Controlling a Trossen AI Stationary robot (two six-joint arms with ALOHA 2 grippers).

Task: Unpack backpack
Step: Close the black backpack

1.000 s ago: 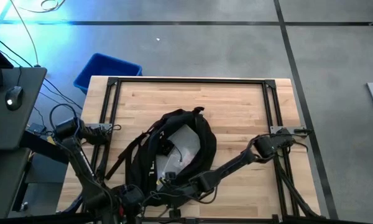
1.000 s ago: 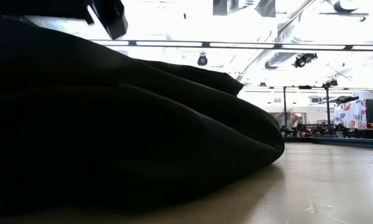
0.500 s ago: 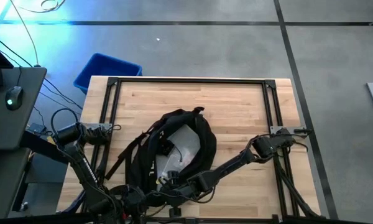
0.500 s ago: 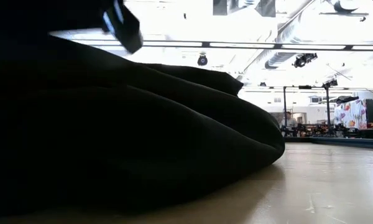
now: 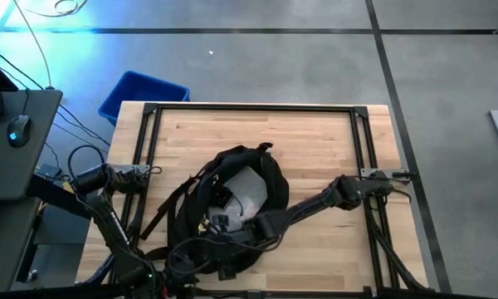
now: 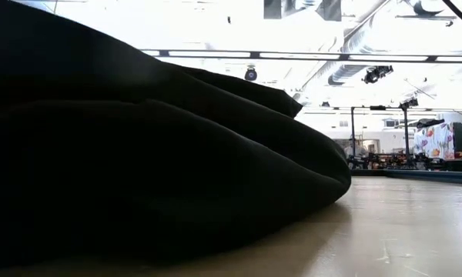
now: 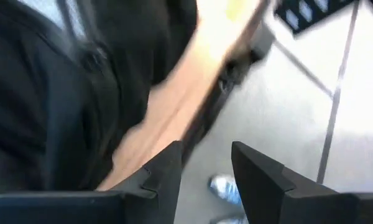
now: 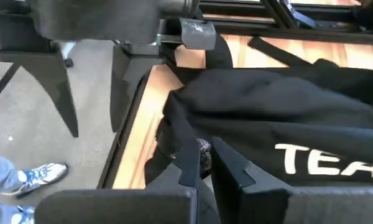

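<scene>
Since a moment ago my right gripper (image 5: 218,223) moved up over the backpack (image 5: 232,195) and pressed its fingers together — they pinch black fabric near the table (image 5: 315,141) edge. My left gripper (image 7: 202,171) hangs spread at the near edge, holding nothing. The backpack lies mid-table, long axis front to back, open side up.

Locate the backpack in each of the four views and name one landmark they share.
High view: backpack lies at the table's near middle, its opening showing pale contents.
Low view: the backpack fills the picture's left and centre as a dark mound.
Left wrist view: dark fabric fills the left side.
Right wrist view: the backpack is a black mass with white lettering.
Shared landmark: the wooden table, seen in every view.
</scene>
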